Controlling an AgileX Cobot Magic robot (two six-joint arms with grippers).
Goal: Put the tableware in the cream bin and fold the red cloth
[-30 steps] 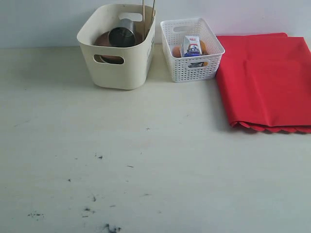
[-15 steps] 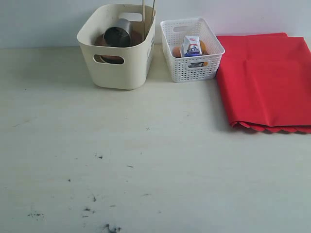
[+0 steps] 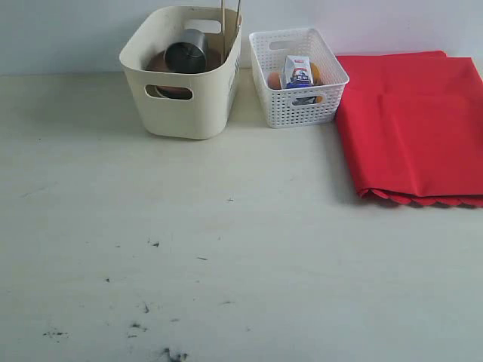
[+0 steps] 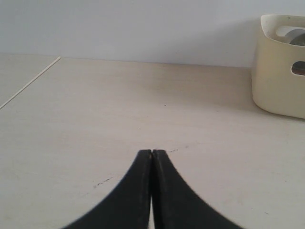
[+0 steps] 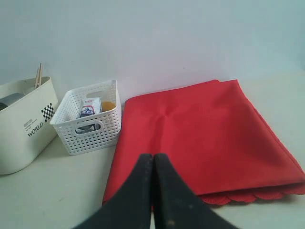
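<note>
The pale, matte table lies nearest, with faint grain and small dark smudges well in front of the cream bin. In the wrist views, both the left gripper and the right gripper have smooth, black, curved jaws pressed tip to tip with nothing between them.

Farther back, the cream bin is a tall, smooth-walled plastic tub with rounded corners and oval cut-out handles. Inside it, a shiny steel cup lies tilted on a round brown plate. Thin wooden chopsticks stand upright at its far right corner.

Just right of the bin sits a smaller white lattice basket holding a blue-white packet. Beyond the basket, on the side away from the bin, the red cloth lies flat in folded layers. It is smooth and bright, and its scalloped edge faces forward.
</note>
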